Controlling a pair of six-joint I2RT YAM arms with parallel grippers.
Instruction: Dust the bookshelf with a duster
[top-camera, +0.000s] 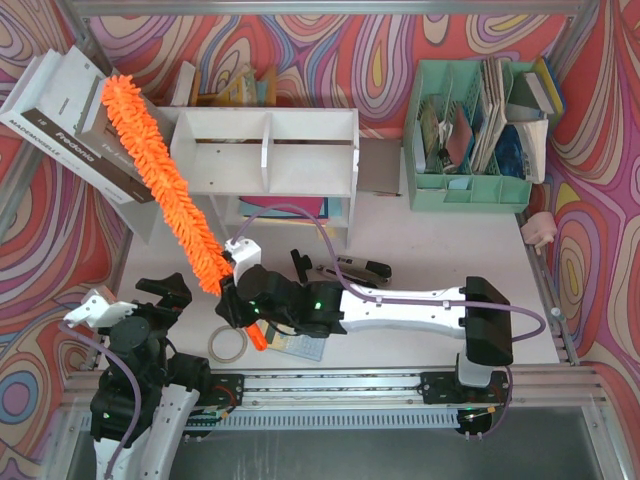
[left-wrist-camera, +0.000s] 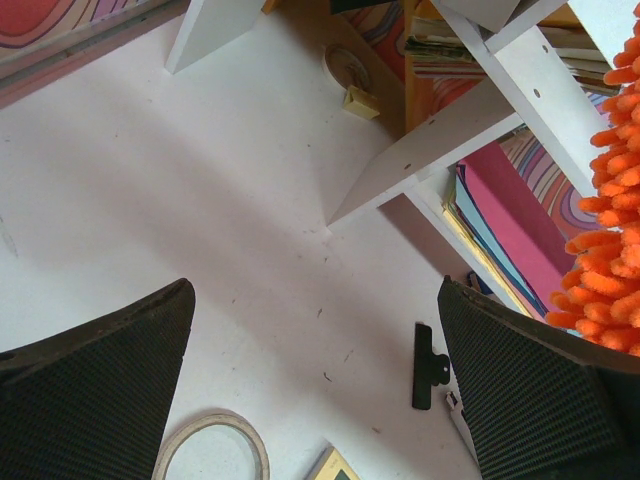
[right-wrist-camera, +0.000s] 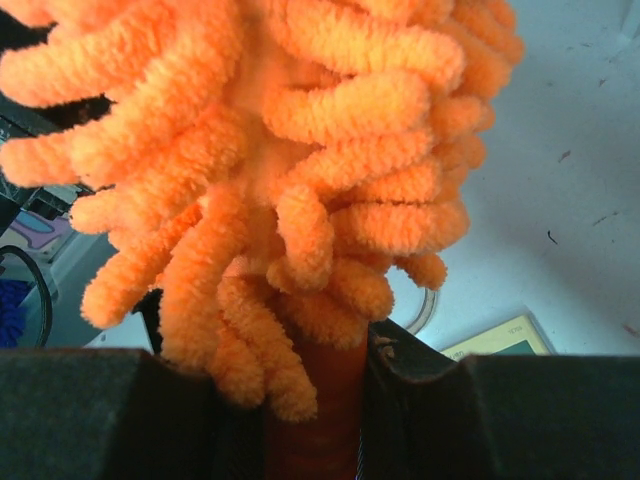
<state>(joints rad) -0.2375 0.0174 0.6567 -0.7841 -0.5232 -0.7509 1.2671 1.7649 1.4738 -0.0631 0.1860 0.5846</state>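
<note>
The white bookshelf (top-camera: 265, 150) stands at the back middle of the table, with books in its lower tier. The orange fluffy duster (top-camera: 160, 170) slants from the shelf's upper left corner down to my right gripper (top-camera: 232, 300). The right gripper is shut on the duster's orange handle (right-wrist-camera: 325, 400), with the fluffy head (right-wrist-camera: 270, 130) filling the right wrist view. My left gripper (top-camera: 160, 295) is open and empty at the near left, above the table. In the left wrist view I see shelf boards (left-wrist-camera: 450, 130) and the duster's edge (left-wrist-camera: 605, 200).
A tilted white shelf piece with books (top-camera: 70, 125) leans at the far left. A mint-green file organizer (top-camera: 470, 140) stands at the back right. A tape ring (top-camera: 228, 345), a calculator (top-camera: 295, 345), a black binder clip (left-wrist-camera: 425, 367) and a stapler (top-camera: 350, 268) lie near the grippers.
</note>
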